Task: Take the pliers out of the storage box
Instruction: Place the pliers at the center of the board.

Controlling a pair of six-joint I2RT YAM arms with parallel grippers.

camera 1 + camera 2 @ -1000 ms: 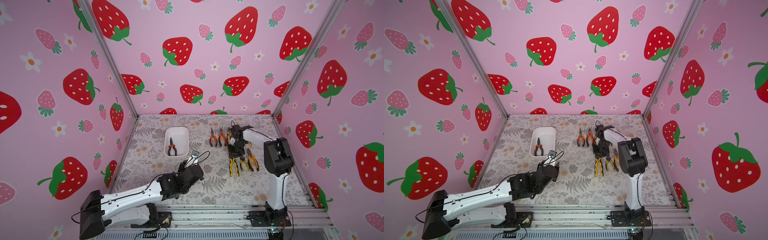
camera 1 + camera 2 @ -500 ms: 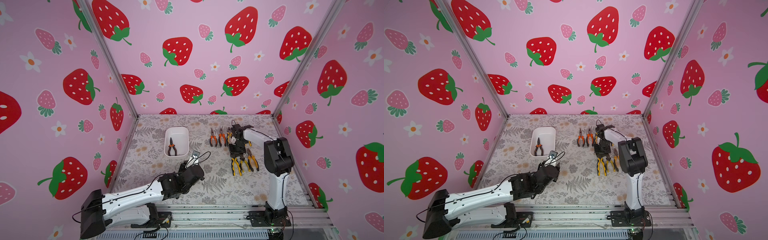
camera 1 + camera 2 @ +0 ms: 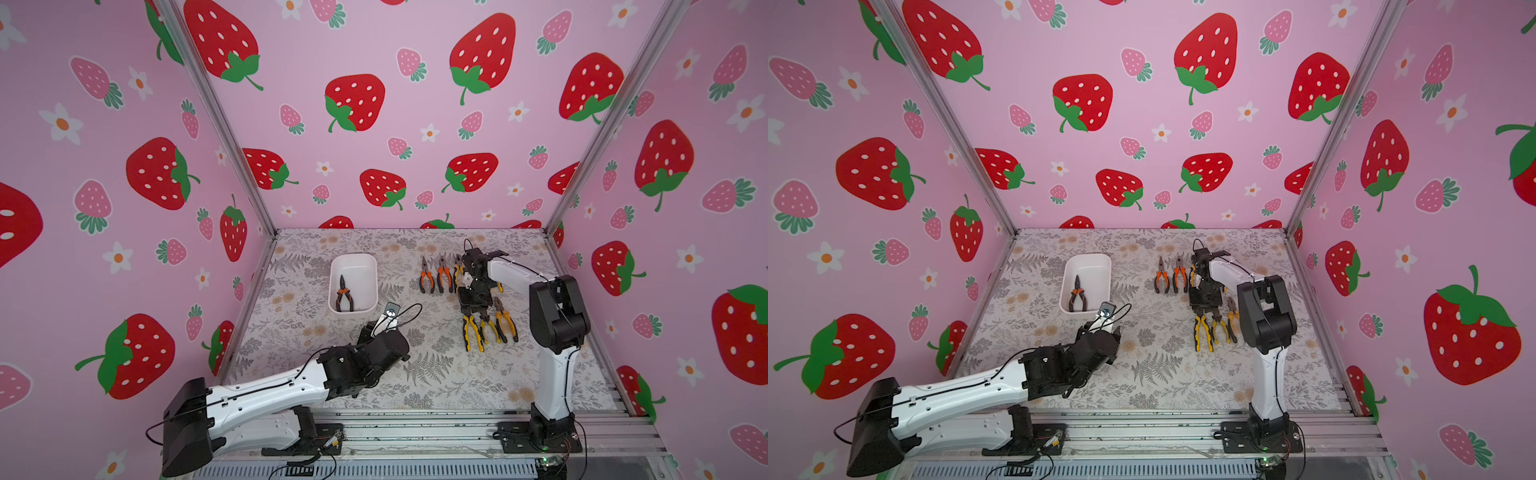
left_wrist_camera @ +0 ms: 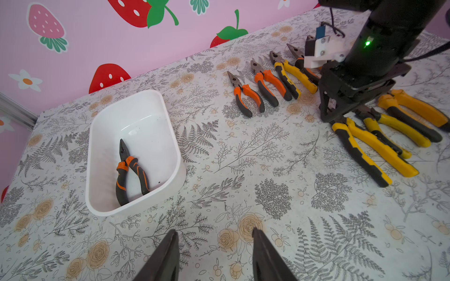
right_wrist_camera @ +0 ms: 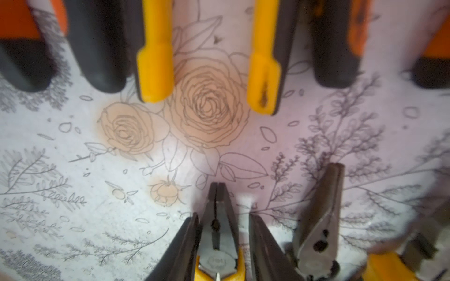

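Floral tabletop [image 3: 436,374], strawberry walls [image 3: 374,166]. Right gripper [image 5: 223,219] narrowly parted astride head of yellow pliers [image 5: 218,233] lying in row near right edge. Crooked lift could drag it into neighbouring pliers [image 5: 319,219]. Left gripper [image 4: 214,231] half open, empty, between front edge and storage box [image 4: 90,155]. One orange pliers [image 4: 126,161] lies inside by near wall. Finger may clip rim, shove box.

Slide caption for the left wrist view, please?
Last orange-handled pliers lies in the white box; others sit in rows on the table; left tool open and empty.
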